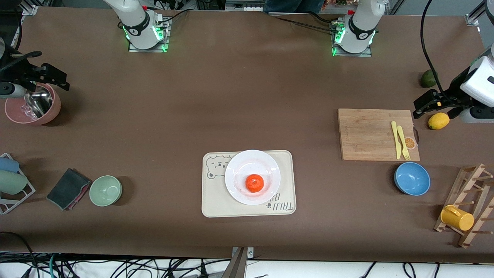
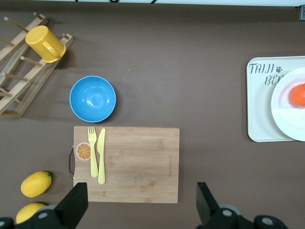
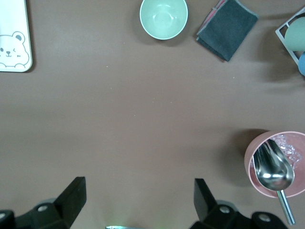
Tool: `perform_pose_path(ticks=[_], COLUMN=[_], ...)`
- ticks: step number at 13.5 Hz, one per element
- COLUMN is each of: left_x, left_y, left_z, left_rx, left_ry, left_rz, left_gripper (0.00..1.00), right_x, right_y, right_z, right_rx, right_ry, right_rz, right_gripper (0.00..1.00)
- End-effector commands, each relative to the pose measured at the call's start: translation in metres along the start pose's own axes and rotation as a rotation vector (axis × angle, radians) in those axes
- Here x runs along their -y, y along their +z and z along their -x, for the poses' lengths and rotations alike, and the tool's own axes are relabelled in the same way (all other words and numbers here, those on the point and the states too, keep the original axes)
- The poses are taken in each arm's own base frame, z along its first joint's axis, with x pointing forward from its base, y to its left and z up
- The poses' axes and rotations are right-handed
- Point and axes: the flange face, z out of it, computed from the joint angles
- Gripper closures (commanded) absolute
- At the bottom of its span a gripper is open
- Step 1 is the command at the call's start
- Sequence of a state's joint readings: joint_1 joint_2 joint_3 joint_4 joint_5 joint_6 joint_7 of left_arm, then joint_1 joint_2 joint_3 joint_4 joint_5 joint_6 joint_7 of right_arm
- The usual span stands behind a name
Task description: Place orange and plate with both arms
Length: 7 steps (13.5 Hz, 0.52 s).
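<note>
- Orange [image 1: 254, 182] sits on plate [image 1: 252, 177], plate on bear tray [image 1: 216, 200], mid-table.
- Left gripper [image 1: 426, 104] over cutting board's [image 1: 370, 133] edge, fingers spread, empty.
- Right gripper [image 1: 46, 75] over pink bowl [image 1: 54, 110], spread, empty.
- Looks done; keep both arms clear, no nudging plate.

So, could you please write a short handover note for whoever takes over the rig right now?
Left gripper: open, empty, up by the lemon at its end of the table.
Right gripper: open, empty, over the pink bowl.
The orange sits on the plate; the plate rests on the bear-print tray.
Done: both look placed, arms clear.
Left: nothing obvious.
</note>
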State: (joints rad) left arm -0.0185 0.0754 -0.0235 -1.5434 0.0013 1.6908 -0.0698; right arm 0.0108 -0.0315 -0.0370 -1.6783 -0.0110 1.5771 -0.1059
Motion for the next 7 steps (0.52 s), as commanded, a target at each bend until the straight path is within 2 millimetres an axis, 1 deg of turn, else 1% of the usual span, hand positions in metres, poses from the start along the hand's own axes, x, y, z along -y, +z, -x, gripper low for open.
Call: perform_pose_path(ticks=[1, 2, 3, 7], left_x=[-0.0008, 0.0001, 0.0019, 0.0055], left_y=[-0.0047, -0.0039, -0.0031, -0.0047], left_z=[-0.0019, -0.0017, -0.0023, -0.0023], left_rx=[-0.006, -0.003, -0.003, -0.006], left_ry=[-0.007, -0.008, -0.010, -0.011], left_rz=[0.009, 0.009, 0.008, 0.008], left_gripper=[0.00, 0.00, 0.00, 0.00], right_x=[-0.0044, -0.0047, -0.0051, -0.0037], right_y=[-0.0111, -0.0091, -0.0118, -0.0126], right_z=[-0.0071, -0.0100, -0.0110, -0.0119], right_rx=[-0.017, -0.014, -0.019, -0.023], right_ry=[-0.026, -0.026, -0.026, -0.021], right_rz=[0.007, 0.007, 0.011, 0.005], right_gripper=[0.00, 0.00, 0.00, 0.00])
